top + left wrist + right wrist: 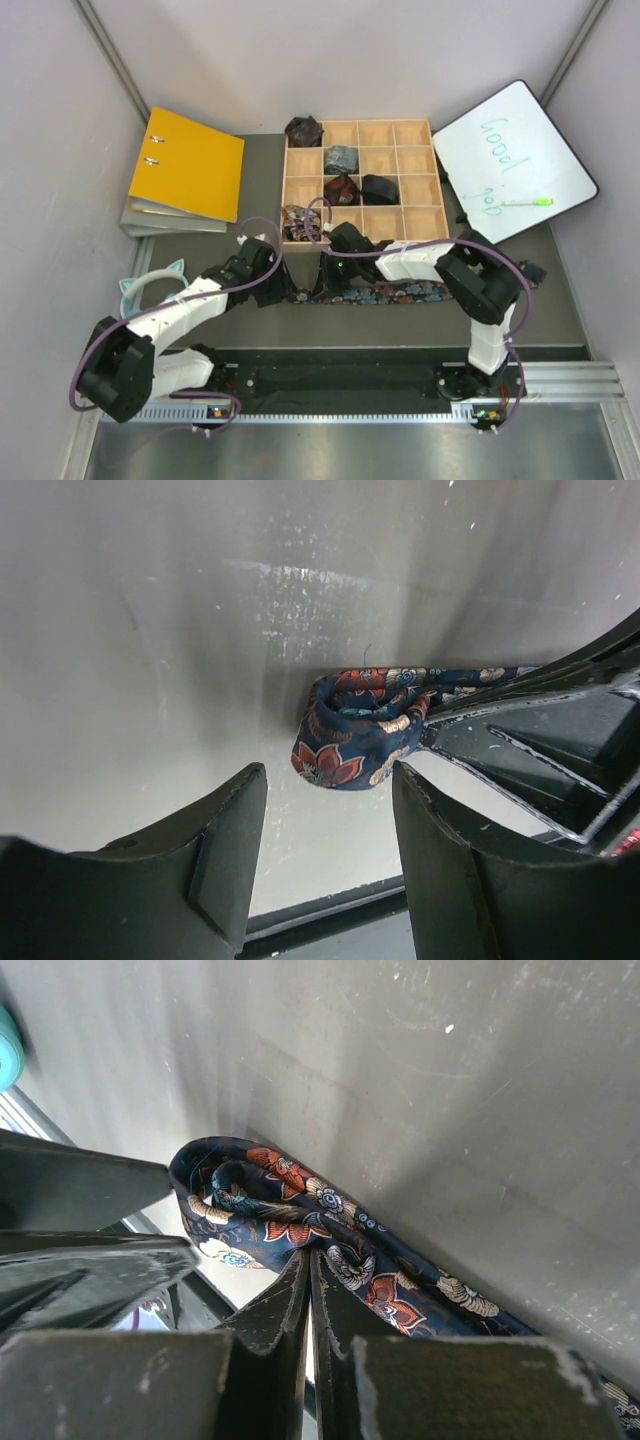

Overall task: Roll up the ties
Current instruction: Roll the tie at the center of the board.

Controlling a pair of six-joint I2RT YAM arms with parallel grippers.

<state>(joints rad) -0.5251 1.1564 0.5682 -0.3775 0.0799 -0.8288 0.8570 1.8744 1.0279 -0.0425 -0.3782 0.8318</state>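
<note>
The navy floral tie (400,293) lies flat along the table in front of the box, its left end partly rolled into a loose coil (350,742). My right gripper (308,1260) is shut and pinches the tie (270,1205) at that coiled end; in the top view it sits at the tie's left end (328,284). My left gripper (328,775) is open and empty, its jaws just short of the coil and not touching it. It shows in the top view (287,291) to the left of the tie.
A wooden compartment box (432,180) behind the tie holds small rolled ties: dark (303,130), grey-blue (341,158), maroon (342,188), black (378,188), brown-patterned (298,222). Yellow binder (187,163) back left, whiteboard (510,160) with green marker right, teal headband (150,285) left.
</note>
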